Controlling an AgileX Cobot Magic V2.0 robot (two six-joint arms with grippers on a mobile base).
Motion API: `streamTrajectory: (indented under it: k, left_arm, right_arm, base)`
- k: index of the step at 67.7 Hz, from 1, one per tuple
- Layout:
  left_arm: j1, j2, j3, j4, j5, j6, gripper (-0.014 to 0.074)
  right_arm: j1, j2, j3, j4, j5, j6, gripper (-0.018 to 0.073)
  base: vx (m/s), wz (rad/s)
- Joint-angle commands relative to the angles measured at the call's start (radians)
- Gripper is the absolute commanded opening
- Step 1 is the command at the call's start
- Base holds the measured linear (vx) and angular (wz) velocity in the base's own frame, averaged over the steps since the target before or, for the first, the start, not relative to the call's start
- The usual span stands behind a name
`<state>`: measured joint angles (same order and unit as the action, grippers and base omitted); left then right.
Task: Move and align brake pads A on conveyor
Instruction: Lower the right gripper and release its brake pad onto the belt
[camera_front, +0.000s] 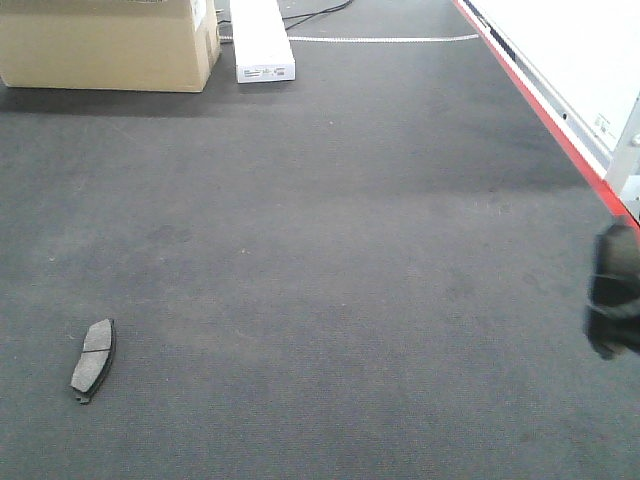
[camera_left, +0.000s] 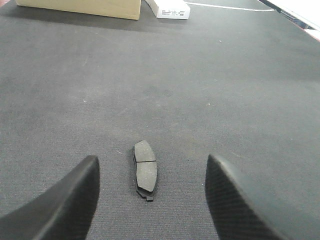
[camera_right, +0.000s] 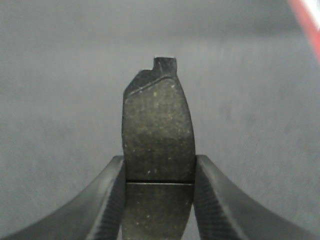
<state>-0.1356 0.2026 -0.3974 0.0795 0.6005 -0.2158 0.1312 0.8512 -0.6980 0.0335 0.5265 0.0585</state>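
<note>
R claw (camera_right: 159, 167) clamped on flat dark-grey curved brake pad (camera_right: 157, 125), L claw (camera_left: 152, 161) apart over 2nd such pad (camera_left: 145, 172) on matte dark fabric belt (camera_left: 225, 75): shd lay held one flat, parallel.

The front camera is looking down along the conveyor (camera_front: 350, 250) toward a cardboard box (camera_front: 100, 45) and white box (camera_front: 262, 40) at the far end. The left wrist camera is facing the same way from lower, sharing the lying pad (camera_front: 93, 357) and both boxes. The right wrist camera is sitting close over its held pad (camera_right: 157, 135), catching the red stripe (camera_right: 305, 15).
</note>
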Motion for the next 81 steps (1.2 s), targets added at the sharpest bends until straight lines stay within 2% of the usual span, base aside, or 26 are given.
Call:
streamTrajectory:
  k: [1,12,23,46,64,81]
  left_arm:
    - [-0.002,0.010,-0.024,-0.003,-0.065,-0.001,0.0451]
    - [-0.002,0.010,-0.024,-0.003,-0.065,-0.001,0.0451]
    - [-0.002,0.010,-0.024,-0.003,-0.065,-0.001,0.0451]
    - [-0.002,0.010,-0.024,-0.003,-0.065,-0.001,0.0451]
    - [-0.002,0.010,-0.024,-0.003,-0.065,-0.001,0.0451]
    - [-0.002,0.010,-0.024,-0.003,-0.065,-0.001,0.0451]
  right_arm:
    - [0.000,0.150,-0.123,0.004,-0.005,-0.009,0.0015]
    - [0.000,0.400,-0.259,0.006,0.077,-0.013,0.0023]
    - [0.000,0.617,-0.357,0.006,0.101,-0.039,0.0028]
    - [0.000,0.907,-0.498,0.014,0.139,-0.089,0.0086]
    - [0.000,1.035,-0.558,0.021,0.173,-0.083,0.0266]
    - [0.000,0.985,-0.555,0.019,0.174,-0.059,0.0465]
  base:
    - [0.00,0.00]
    - [0.00,0.00]
    - [0.00,0.00]
    - [0.00,0.00]
    - [0.00,0.00]
    - [0.00,0.00]
